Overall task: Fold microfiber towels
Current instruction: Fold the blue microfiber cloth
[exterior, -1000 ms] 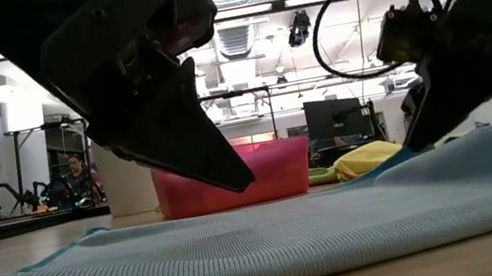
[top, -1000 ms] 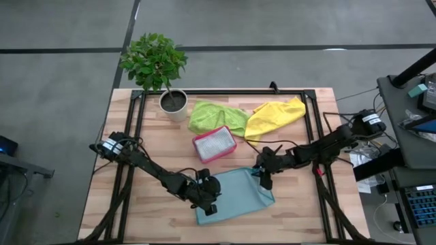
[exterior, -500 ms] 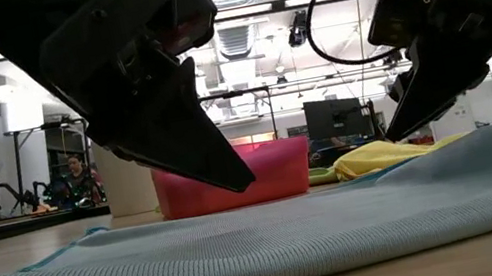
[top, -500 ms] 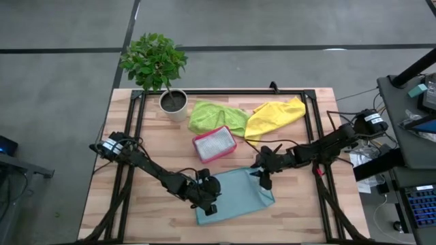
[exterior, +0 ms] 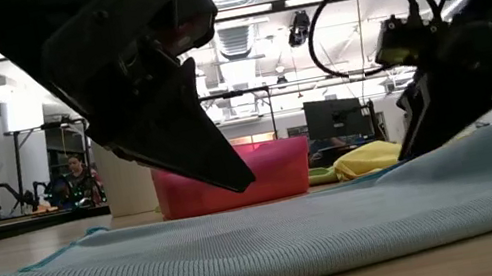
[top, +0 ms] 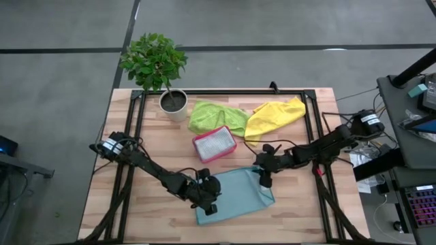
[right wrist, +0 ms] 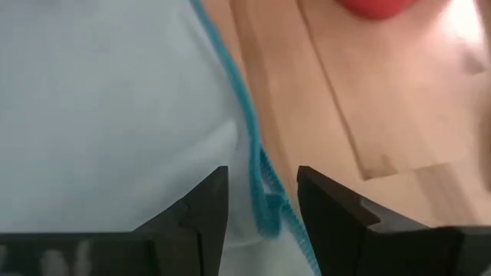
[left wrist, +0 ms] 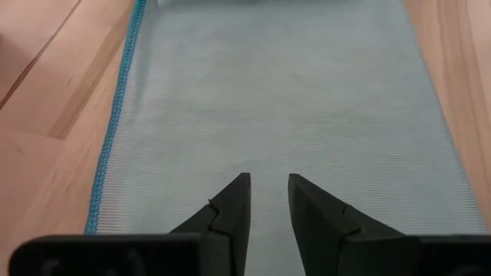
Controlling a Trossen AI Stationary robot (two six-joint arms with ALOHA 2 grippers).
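A light teal-blue towel [top: 235, 195] lies flat and folded on the wooden table near its front edge; it also shows in the low view [exterior: 245, 250]. My left gripper [top: 208, 205] stands open just over the towel's near left part [left wrist: 268, 115], with nothing between its fingers. My right gripper [top: 264, 178] is open at the towel's far right corner, slanting down, one finger on each side of the blue-stitched hem [right wrist: 261, 195]. A lime green towel [top: 215, 117] and a yellow towel [top: 276, 116] lie crumpled at the back of the table. My right gripper comes at the teal towel's far right corner slanting down from the table's right. The hem [right wrist: 265, 215] runs between the open fingers and is not pinched. In the low view the fingertips [exterior: 413, 151] reach the cloth's surface, but I cannot tell whether they press on it.
A pink tray [top: 214, 144] with something pale grey in it stands just behind the teal towel. A potted plant [top: 170, 95] is at the back left. Black frame rails [top: 310, 136] run along the table's sides and back. Bare wood lies left of the towel.
My right gripper has rolled at the wrist, lifting and tipping a little off the towel's corner half a second ago, then coming back down onto it. Its finger gap is the same. The towel's far right corner edge has sunk a little; the rest lies as before.
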